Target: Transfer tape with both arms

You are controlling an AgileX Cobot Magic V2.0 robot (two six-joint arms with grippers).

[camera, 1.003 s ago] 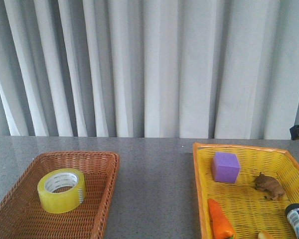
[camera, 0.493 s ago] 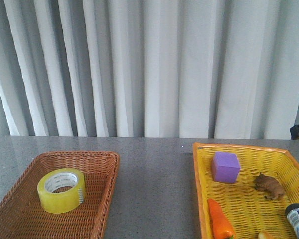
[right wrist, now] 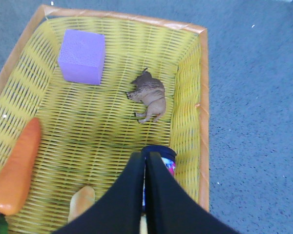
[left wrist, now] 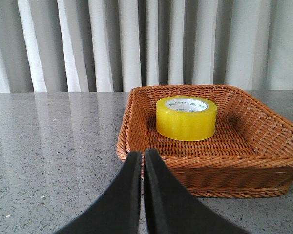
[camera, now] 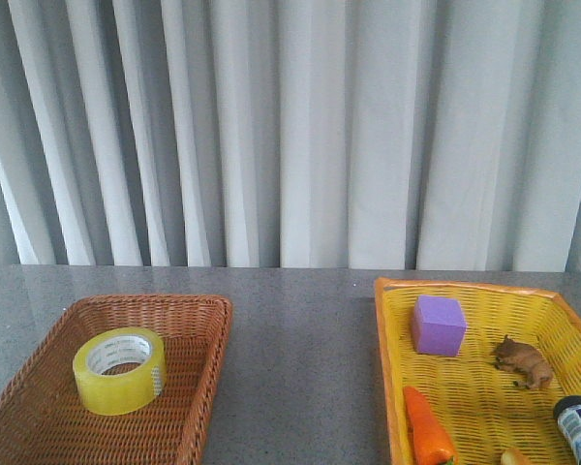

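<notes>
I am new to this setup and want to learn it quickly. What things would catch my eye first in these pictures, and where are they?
First the tape, a bright yellow roll lying flat in the brown wicker basket on the left of the table. On the right, the yellow basket holds a purple cube, a carrot and a small brown animal figure. In both wrist views, the black fingers are pressed together and hold nothing.

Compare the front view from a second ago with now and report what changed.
Only one thing: the dark object at the right edge of the front view, above the yellow basket, has almost gone from view. Nothing was gripped or released. The tape sits in the brown basket as before, and the purple cube, carrot and toy animal have not moved.
</notes>
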